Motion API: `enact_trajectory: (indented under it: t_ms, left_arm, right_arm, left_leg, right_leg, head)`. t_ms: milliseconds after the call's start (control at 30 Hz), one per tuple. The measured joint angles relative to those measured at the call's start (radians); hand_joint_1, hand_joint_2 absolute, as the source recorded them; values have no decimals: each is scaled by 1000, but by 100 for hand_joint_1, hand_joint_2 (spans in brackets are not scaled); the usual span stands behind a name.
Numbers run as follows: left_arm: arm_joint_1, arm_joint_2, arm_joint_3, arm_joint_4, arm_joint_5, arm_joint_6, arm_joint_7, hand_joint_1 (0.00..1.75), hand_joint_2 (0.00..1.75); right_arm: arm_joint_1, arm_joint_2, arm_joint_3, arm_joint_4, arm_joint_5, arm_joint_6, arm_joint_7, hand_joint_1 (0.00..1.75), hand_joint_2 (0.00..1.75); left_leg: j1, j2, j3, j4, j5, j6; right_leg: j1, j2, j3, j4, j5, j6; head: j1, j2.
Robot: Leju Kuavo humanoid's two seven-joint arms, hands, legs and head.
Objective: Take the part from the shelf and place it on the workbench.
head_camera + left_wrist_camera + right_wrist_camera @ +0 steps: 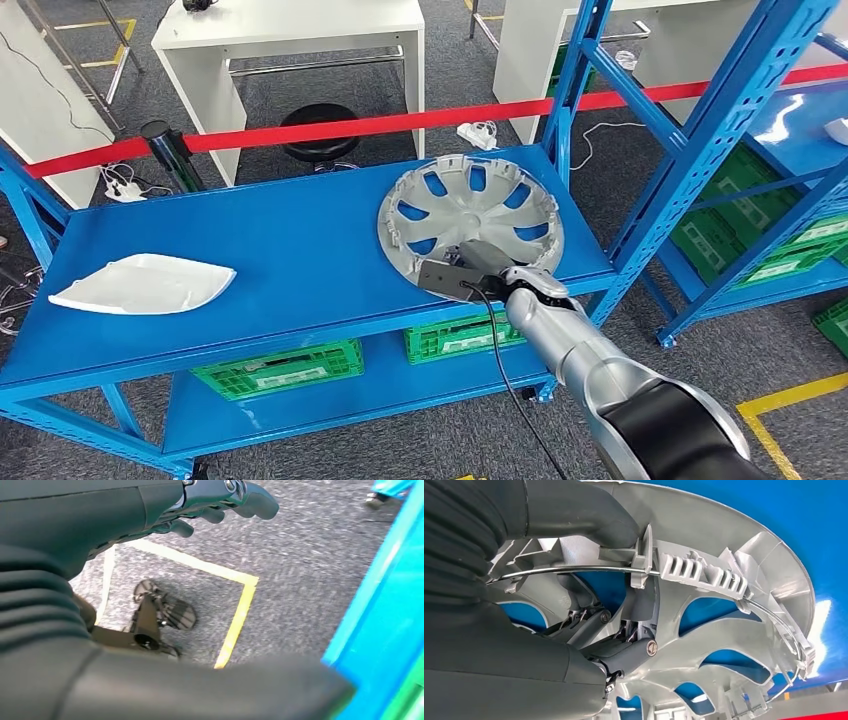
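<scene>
A silver wheel cover [470, 215] lies hollow side up on the right part of the blue shelf board [280, 250]. My right hand [480, 268] is at its near rim. In the right wrist view the thumb [574, 510] lies over the wheel cover's rim [724, 570] and the darker fingers [624, 650] reach in among its spokes, so the hand grips it. A white curved panel [140, 283] lies at the left end of the board. My left hand [150, 510] hangs over the grey floor, its fingers [250, 497] loosely bent and holding nothing.
A blue upright post [570, 90] stands just behind the wheel cover, and a second blue rack [760, 150] stands to the right. Green crates [275, 368] sit on the lower shelf. Behind run a red barrier tape [400, 122], a black stool [320, 130] and white tables [290, 30].
</scene>
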Motion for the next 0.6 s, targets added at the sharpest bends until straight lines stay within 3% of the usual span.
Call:
enact_trajectory:
  t_ms: [600]
  left_arm:
    - [-9, 13, -15, -2, 21, 24, -5, 0, 175]
  right_arm:
    - [45, -1, 34, -52, 97, -194, 58, 175, 175]
  left_leg:
    - [0, 0, -4, 0, 0, 0]
  right_leg:
    - [0, 0, -4, 0, 0, 0]
  head:
    - [0, 0]
